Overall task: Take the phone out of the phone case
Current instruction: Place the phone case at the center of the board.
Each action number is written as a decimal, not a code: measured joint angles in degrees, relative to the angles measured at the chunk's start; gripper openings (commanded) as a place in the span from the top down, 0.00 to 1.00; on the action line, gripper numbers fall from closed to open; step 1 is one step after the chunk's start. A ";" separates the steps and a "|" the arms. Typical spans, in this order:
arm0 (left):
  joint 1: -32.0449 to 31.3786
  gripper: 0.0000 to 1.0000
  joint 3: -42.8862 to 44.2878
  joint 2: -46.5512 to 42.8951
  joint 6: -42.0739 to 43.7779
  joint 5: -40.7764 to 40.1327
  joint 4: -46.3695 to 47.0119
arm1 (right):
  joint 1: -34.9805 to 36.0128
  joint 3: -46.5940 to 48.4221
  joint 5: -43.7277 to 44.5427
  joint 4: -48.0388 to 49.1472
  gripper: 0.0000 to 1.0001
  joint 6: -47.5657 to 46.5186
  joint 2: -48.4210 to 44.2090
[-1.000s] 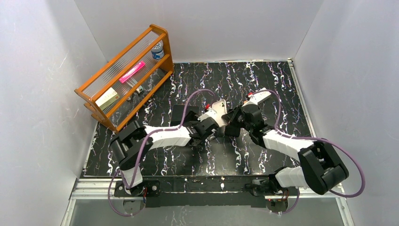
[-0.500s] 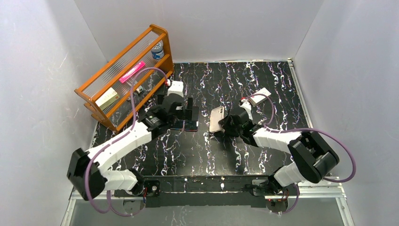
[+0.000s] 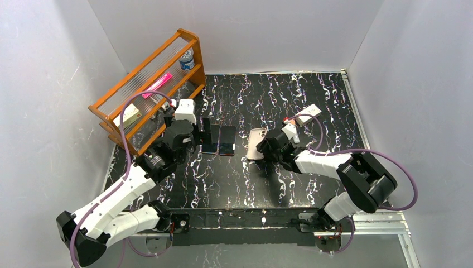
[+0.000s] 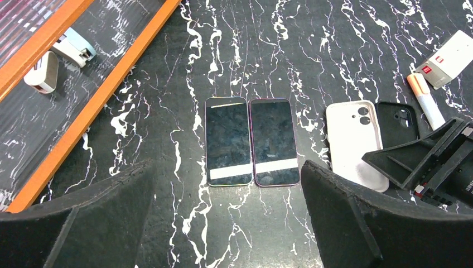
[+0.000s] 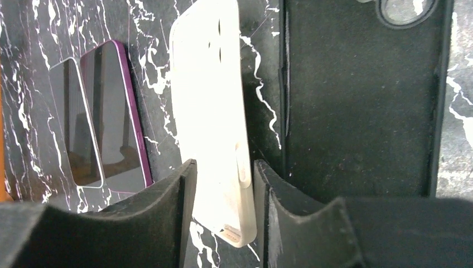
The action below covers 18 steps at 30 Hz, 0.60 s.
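Note:
Two bare phones lie screen up, side by side, on the black marble table: a silver-edged one and a purple-edged one. They also show in the top view. My left gripper is open and empty, held above and just left of them. My right gripper is opening around the lower end of a white phone case, tilted on its edge at the table. An empty black case lies just right of it.
A wooden rack with small items stands at the back left, close to my left arm. A white box and an orange-capped tube lie behind the cases. Grey walls close in the table's sides and back.
The grippers were together at mid-table. My left gripper swung left, set a phone beside the other one and drew back. My right gripper lowered the white case to the table.

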 measured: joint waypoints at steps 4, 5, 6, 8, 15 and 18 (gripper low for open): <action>0.20 0.02 -0.09 -0.37 0.26 -0.07 -0.07 | 1.68 1.66 0.83 -3.48 0.43 -0.17 -0.22; 0.20 0.02 -0.09 -0.39 0.26 -0.09 -0.09 | 2.01 1.97 1.03 -4.35 0.42 -0.31 -0.42; 0.20 0.02 -0.11 -0.42 0.26 -0.09 -0.15 | 2.47 2.36 1.36 -5.57 0.41 -0.50 -0.70; 0.20 0.02 -0.13 -0.57 0.28 -0.09 -0.24 | 3.08 2.95 2.08 -7.48 0.37 -1.07 -1.44; 0.20 0.02 -0.35 -2.38 0.48 -1.20 -0.72 | 3.78 3.82 4.42 -12.81 0.18 -5.07 -7.28; 0.20 0.02 -0.39 -4.00 0.85 -2.51 -1.77 | 3.78 3.82 6.05 -14.47 0.10 -8.68 -11.47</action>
